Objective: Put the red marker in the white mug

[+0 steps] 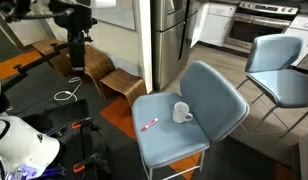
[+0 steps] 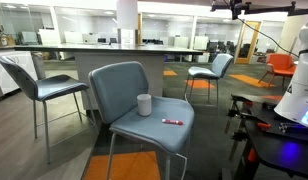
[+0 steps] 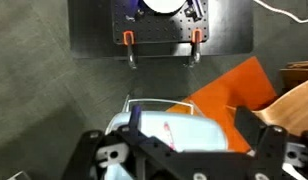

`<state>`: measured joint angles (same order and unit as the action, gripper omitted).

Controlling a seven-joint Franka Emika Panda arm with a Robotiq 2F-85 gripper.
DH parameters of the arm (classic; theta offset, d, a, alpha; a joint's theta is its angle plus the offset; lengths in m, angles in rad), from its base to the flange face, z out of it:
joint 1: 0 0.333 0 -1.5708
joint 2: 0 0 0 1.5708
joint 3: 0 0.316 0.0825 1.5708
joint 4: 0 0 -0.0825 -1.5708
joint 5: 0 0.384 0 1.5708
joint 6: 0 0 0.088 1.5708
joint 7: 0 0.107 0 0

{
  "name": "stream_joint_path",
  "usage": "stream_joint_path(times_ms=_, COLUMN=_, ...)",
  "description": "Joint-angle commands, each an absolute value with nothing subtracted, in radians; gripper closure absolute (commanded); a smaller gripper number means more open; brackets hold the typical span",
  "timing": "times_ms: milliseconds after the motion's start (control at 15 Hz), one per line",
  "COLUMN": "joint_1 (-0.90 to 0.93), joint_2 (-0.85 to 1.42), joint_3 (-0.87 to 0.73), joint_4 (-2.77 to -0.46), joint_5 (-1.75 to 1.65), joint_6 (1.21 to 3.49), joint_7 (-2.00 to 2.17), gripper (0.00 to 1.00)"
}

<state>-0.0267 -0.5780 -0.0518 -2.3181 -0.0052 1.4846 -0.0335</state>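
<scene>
nothing is done yet: grasp, carry and drop are all left. the blue chair (image 1: pixel 219 95), smooth moulded seat and back, sits far below the jaws. the gripper (image 3: pixel 179 152) hangs high, dark fingers spread wide, empty. the white mug (image 1: pixel 181 112), glossy and round, stands on that seat; the red marker (image 1: pixel 149 125), a thin stick, lies beside it, framed between the jaws in the wrist view.

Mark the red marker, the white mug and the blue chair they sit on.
red marker (image 1: pixel 149 124), in an exterior view, middle of its barrel
white mug (image 1: pixel 180 112), in an exterior view, outer side wall
blue chair (image 1: pixel 216 98), in an exterior view, bare backrest
</scene>
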Motion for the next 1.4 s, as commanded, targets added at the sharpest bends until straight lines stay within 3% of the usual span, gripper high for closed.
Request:
stream_joint_path(times_ms=0, joint_1=-0.03, joint_2=-0.577, joint_3=-0.05, joint_4=-2.316, joint_5=-0.004, joint_6=1.483, joint_7=-0.035, gripper=0.0)
stream_joint_path(times_ms=533, joint_1=-0.021, joint_2=-0.548, joint_3=-0.058, joint_4=-2.357, joint_5=0.004, joint_6=1.564, joint_7=-0.062, gripper=0.0)
stream_joint_path(times_ms=933, joint_1=0.017, joint_2=-0.365, joint_3=-0.097, joint_4=-2.516, joint_5=0.081, joint_6=1.986, joint_7=-0.282, gripper=0.0)
stream_joint_path(times_ms=1333, joint_1=0.047, joint_2=-0.008, joint_3=-0.088, joint_4=-2.523, joint_5=0.248, joint_6=2.328, joint_7=-0.573, gripper=0.0)
